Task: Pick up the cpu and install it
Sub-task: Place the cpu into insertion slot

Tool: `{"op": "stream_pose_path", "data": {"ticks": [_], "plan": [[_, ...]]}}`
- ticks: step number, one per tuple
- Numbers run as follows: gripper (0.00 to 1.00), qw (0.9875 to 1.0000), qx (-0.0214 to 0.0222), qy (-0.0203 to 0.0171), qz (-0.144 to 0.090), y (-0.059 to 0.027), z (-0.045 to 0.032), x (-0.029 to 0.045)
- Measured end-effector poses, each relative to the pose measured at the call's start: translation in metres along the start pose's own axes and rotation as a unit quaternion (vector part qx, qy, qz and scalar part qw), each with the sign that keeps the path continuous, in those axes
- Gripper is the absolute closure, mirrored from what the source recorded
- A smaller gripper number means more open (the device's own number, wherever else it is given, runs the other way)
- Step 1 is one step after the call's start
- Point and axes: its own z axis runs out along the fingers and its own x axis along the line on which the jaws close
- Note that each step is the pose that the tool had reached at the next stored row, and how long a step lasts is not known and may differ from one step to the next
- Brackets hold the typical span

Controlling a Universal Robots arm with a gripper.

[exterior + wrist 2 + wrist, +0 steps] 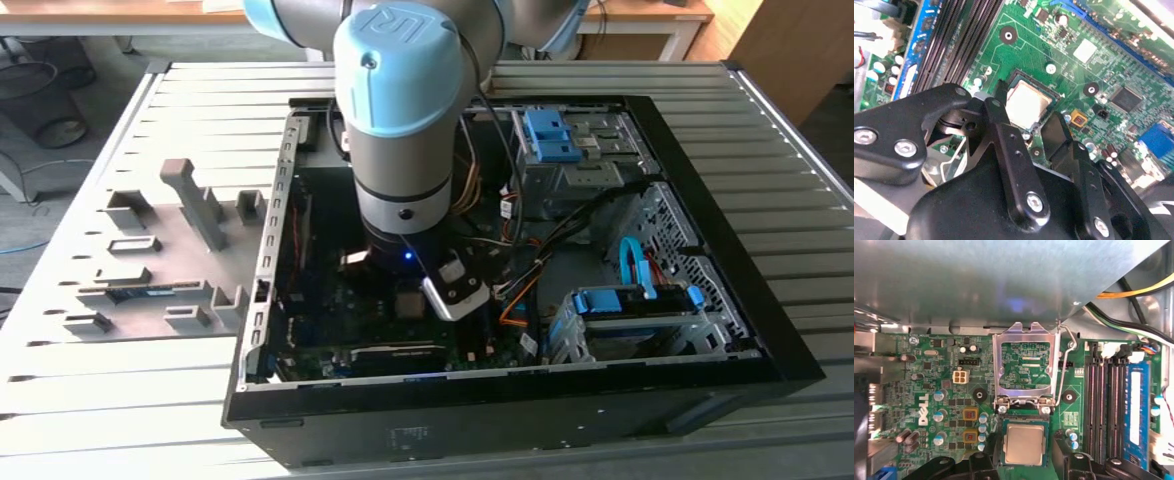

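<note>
Entry: your gripper [1021,456], fingers apart and clamped on nothing, straddled the CPU [1024,441] lying flat directly beneath in its motherboard socket [1002,432], retention frame [1025,331] hinged open beside it.

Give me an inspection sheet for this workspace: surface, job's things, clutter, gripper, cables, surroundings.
Surface: slatted metal table carrying an open computer case.
Job's things: cpu lies in its socket on the motherboard; retention frame swung up, open.
Clutter: grey fixture blocks on the table, at the exterior view's left of the case.
Gripper: gripper open, straddling the cpu.
Cables: yellow wire and black cables; blue cable by the drive cage.
Surroundings: desk behind the table.
</note>
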Motion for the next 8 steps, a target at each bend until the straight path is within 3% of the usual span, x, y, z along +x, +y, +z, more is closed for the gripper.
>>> {"op": "stream_pose_path", "data": {"ticks": [3,8], "plan": [[0.45,1.0000,0.0000,0.0000,0.000,0.0002,-0.0050,-0.0001],[0.45,1.0000,0.0000,0.0009,-0.002,0.0027,-0.0038,-0.0004]]}}
